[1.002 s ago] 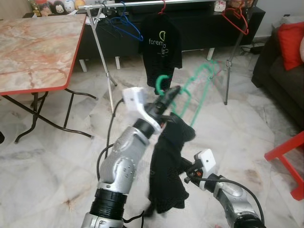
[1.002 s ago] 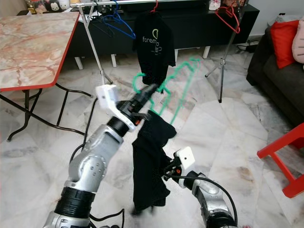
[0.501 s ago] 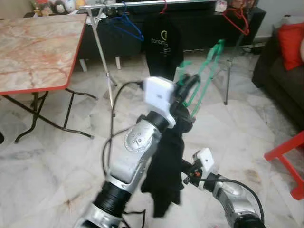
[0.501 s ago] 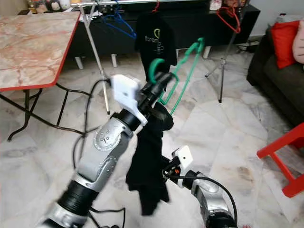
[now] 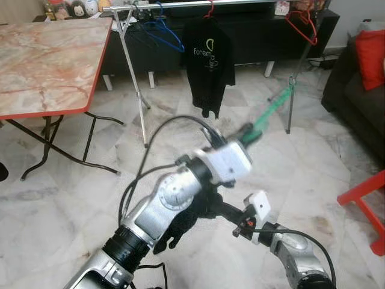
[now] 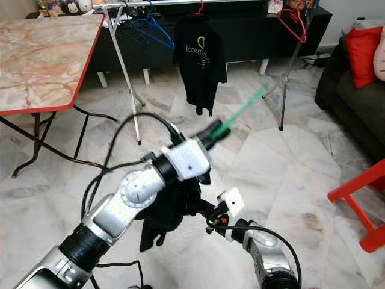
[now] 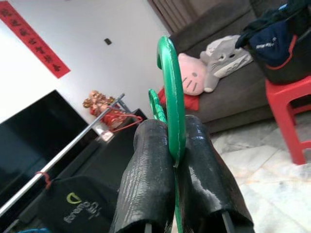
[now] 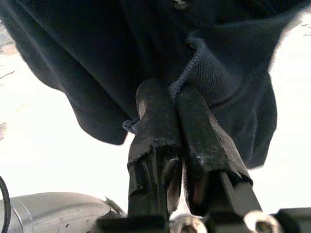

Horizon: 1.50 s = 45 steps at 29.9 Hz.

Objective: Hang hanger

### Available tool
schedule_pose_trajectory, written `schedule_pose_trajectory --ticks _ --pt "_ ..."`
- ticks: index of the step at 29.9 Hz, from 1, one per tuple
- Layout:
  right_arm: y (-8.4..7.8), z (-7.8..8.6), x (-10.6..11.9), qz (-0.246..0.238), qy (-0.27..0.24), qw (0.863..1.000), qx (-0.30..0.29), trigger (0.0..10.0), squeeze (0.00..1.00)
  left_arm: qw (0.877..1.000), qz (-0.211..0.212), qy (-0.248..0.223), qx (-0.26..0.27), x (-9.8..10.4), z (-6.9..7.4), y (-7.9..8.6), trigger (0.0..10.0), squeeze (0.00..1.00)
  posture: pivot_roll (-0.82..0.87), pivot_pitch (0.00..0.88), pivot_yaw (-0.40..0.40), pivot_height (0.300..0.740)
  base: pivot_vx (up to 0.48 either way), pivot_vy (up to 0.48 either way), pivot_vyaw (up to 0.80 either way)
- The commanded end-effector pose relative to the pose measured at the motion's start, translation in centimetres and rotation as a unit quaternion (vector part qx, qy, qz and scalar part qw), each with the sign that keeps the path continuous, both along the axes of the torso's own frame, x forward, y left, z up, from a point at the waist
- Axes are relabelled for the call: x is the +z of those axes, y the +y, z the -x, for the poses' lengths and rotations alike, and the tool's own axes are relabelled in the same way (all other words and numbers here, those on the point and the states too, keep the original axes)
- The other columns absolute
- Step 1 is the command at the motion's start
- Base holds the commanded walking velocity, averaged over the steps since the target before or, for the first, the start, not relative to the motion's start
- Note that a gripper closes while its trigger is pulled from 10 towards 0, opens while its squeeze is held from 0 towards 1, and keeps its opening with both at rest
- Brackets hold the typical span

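In the centre of the head view I had the left gripper [image 7: 175,160] raised out in front of me, its 2 black fingers [image 7: 146,184] pressed together on the thin green plastic hanger [image 7: 171,97]. In the left eye view the hanger [image 5: 267,114] ran from the gripper toward the upper right of the frame as a blurred green streak, so I could not make out its hook there. The wrist camera showed the green bar passing upright between the finger pads and curving over above them.

Below the arm, lower centre, hung the dark garment [image 5: 180,220], bunched and drooping under my left forearm. The right gripper [image 8: 175,121], low in the frame, had its fingers closed on a fold of that dark cloth [image 8: 209,77], the knitted edge caught between the pads.

Across the top of the frame ran the silver clothes rail [image 5: 180,5] on its tripod legs. A black printed T-shirt [image 5: 209,57] hung from it on a red hanger, with a blue hanger [image 5: 162,30] to its left and a red hanger [image 5: 304,27] to its right. The red-edged marble-top table [image 5: 48,60] filled the upper left.
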State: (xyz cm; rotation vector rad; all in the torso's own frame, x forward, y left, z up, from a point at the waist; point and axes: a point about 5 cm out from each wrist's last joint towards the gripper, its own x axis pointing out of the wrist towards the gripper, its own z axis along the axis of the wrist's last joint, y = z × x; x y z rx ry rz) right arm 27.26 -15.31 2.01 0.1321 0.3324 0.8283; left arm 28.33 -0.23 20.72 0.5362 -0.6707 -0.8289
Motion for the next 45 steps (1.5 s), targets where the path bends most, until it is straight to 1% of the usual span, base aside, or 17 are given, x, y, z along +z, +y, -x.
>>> schedule_pose_trajectory --ticks 1,2,3,5,6,7,8,10,11,14,15,17,19,25,32,38,45 --pt "0.1 0.2 -0.1 0.002 0.0 1.0 0.006 0.0 0.0 1.0 0.009 -0.011 -0.017 0.6 0.4 -0.4 10.0 0.0 -0.04 0.08 0.0 0.74 0.0 0.0 0.0" --pt "0.1 0.2 -0.1 0.003 0.001 1.0 0.007 0.0 0.0 0.997 0.061 0.039 -0.016 0.8 0.2 -0.4 10.0 0.0 -0.04 0.077 0.0 0.74 0.0 0.0 0.0" --pt "0.1 0.3 -0.1 0.004 0.002 1.0 0.008 0.0 0.0 0.978 0.164 0.129 -0.015 1.5 -0.3 -0.1 10.0 0.0 -0.04 0.077 0.001 0.74 0.0 0.0 0.0" --pt "0.1 0.3 -0.2 0.004 0.002 1.0 0.009 0.0 0.0 0.941 0.268 0.208 -0.011 2.2 -1.1 0.4 10.0 0.0 -0.04 0.077 0.001 0.74 0.0 0.0 0.0" --pt "0.1 0.3 -0.2 0.004 0.003 1.0 0.009 0.0 0.0 0.92 0.31 0.238 -0.009 2.4 -1.4 0.7 10.0 0.0 -0.04 0.077 0.001 0.74 0.0 0.0 0.0" --pt "0.1 0.3 -0.2 0.004 0.003 1.0 0.009 0.0 0.0 0.92 0.31 0.238 -0.009 2.4 -1.4 0.7 10.0 0.0 -0.04 0.077 0.001 0.74 0.0 0.0 0.0" --pt "0.1 0.4 -0.3 0.004 0.004 1.0 0.009 0.0 0.0 0.854 0.417 0.31 -0.005 2.6 -2.3 1.5 10.0 0.0 -0.04 0.073 0.003 0.74 0.0 0.0 0.0" --pt "0.1 0.4 -0.3 0.005 0.005 1.0 0.009 0.0 0.0 0.81 0.47 0.35 -0.004 2.2 -2.9 2.0 10.0 0.0 -0.04 0.072 0.002 0.74 0.0 0.0 0.0" --pt "0.1 0.4 -0.3 0.004 0.005 1.0 0.009 0.0 0.0 0.803 0.477 0.357 -0.004 2.1 -2.9 2.1 10.0 0.0 -0.04 0.072 0.002 0.74 0.0 0.0 0.0" --pt "0.1 0.4 -0.3 0.005 0.005 1.0 0.009 0.0 0.0 0.809 0.471 0.351 -0.002 2.1 -2.9 2.1 10.0 0.0 -0.04 0.072 0.002 0.74 0.0 0.0 0.0" --pt "0.1 0.4 -0.3 0.005 0.006 1.0 0.009 0.0 0.0 0.899 0.36 0.25 0.018 2.5 -2.2 1.5 10.0 0.0 -0.04 0.074 0.0 0.74 0.0 0.0 0.0" --pt "0.0 0.5 -0.4 0.006 0.007 1.0 0.01 0.0 0.0 0.956 0.249 0.154 0.021 2.8 -1.4 0.7 10.0 0.0 -0.04 0.074 0.0 0.74 0.0 0.0 0.0" --pt "0.0 0.5 -0.4 0.005 0.009 1.0 0.012 0.0 0.0 0.97 0.217 0.11 0.018 2.9 -0.9 0.4 10.0 0.0 -0.04 0.077 -0.003 0.74 0.0 0.0 0.0" --pt "0.1 0.6 -0.5 0.005 0.01 1.0 0.015 0.0 0.0 0.955 0.261 0.137 0.009 3.5 -1.0 1.1 10.0 0.0 -0.03 0.08 -0.001 0.74 0.0 0.0 0.0" --pt "-0.2 0.5 -0.9 0.028 0.012 0.999 -0.01 0.0 0.0 0.971 0.195 0.119 0.077 2.1 -2.4 2.1 10.0 0.0 -0.03 0.082 0.002 0.74 0.0 0.0 0.0" --pt "-2.9 -0.5 -1.2 0.084 0.003 0.983 -0.162 0.0 0.0 0.955 0.113 0.152 0.228 -1.6 -5.4 9.3 10.0 0.0 -0.03 0.082 0.002 0.74 0.0 0.0 0.0" --pt "-5.1 -1.8 -0.2 0.07 -0.015 0.947 -0.312 0.0 0.0 0.935 0.07 0.172 0.303 -4.4 -5.2 14.0 10.0 0.0 -0.02 0.091 0.009 0.74 0.0 0.0 0.0"
